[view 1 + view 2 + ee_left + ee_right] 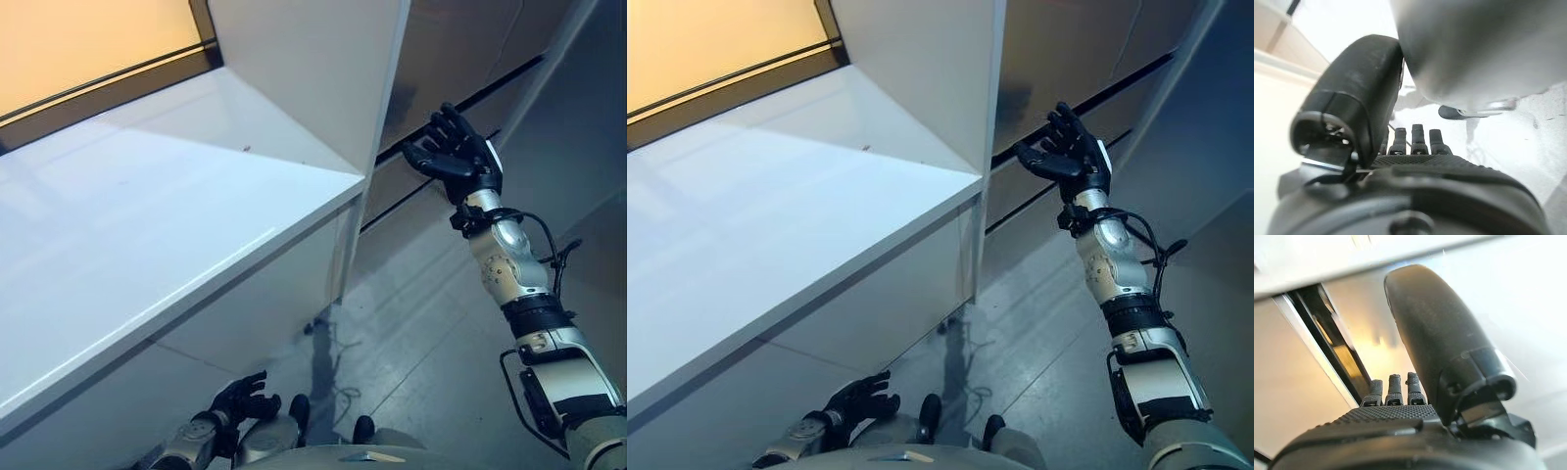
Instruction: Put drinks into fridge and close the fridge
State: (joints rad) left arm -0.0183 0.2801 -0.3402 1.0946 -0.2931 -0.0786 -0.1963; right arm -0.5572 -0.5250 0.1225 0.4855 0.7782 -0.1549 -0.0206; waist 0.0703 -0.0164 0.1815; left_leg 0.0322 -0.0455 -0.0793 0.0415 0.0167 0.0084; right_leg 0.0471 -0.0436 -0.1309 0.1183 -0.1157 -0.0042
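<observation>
A white counter [147, 225] ran along my left, glossy and bare, reaching from the near left corner away toward a tall white panel [313, 69] that stood on its far end. Above the counter's far edge, a dark strip bordered a warm orange-lit surface [88, 44]. Low down beside the counter's front face, my left hand [240, 399] hung near my body with its fingers open and nothing in them; in its wrist view the thumb stood out in front of the row of fingers, with pale floor beyond. The grey floor [411, 323] stretched ahead between the counter and the right side. Just right of the white panel stood the fridge [460, 49], a grey front crossed by a dark slanting gap [431, 132] between its upper and lower sections. My right hand [453, 152] was raised at the end of my outstretched arm, fingers spread wide and straight, palm facing left, fingertips toward the grey front right at that dark gap. I could not tell whether the fingertips touched the surface. In the right wrist view, the fingers [1395, 387] pointed at the dark gap, with the thumb standing clear. No drinks showed in any view, and neither hand held one.
</observation>
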